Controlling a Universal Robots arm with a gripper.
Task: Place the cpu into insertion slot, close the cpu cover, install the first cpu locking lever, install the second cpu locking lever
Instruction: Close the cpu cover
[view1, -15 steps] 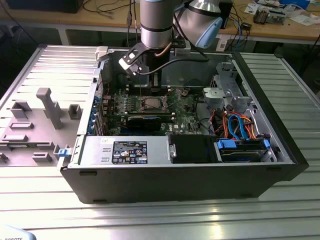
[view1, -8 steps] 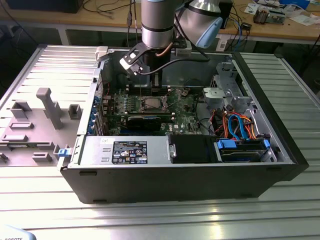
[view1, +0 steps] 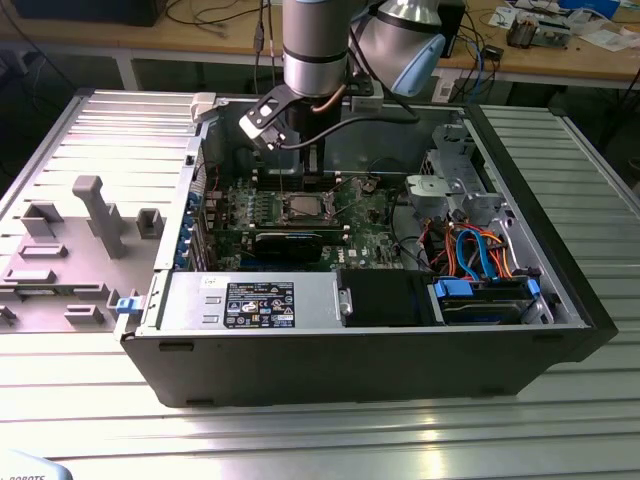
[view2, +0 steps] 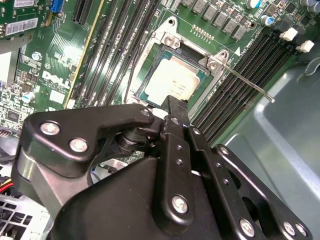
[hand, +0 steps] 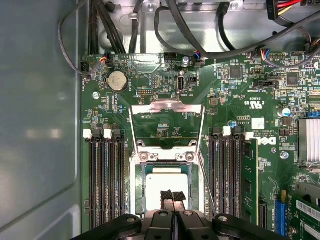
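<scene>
- Your gripper (hand: 173, 196): fingertips pinched together with nothing between them, poised just above the cpu (hand: 165, 181).
- The cpu lies flat in the insertion slot (hand: 140, 190); it looks seated.
- The cpu cover (hand: 167, 105) stands swung up, leaving the socket reachable.
- A locking lever (view2: 248, 83) juts free, unlatched.

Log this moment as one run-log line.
cpu: in insertion slot | cpu cover: open, tilted up | locking levers: unlatched | gripper: shut, over cpu

You have one cpu (hand: 165, 182), one insertion slot (hand: 141, 192), one cpu cover (hand: 167, 106), two locking levers (view2: 247, 83), two banks of memory slots (hand: 106, 175), one coin cell (hand: 118, 80), one gripper (hand: 173, 197).
</scene>
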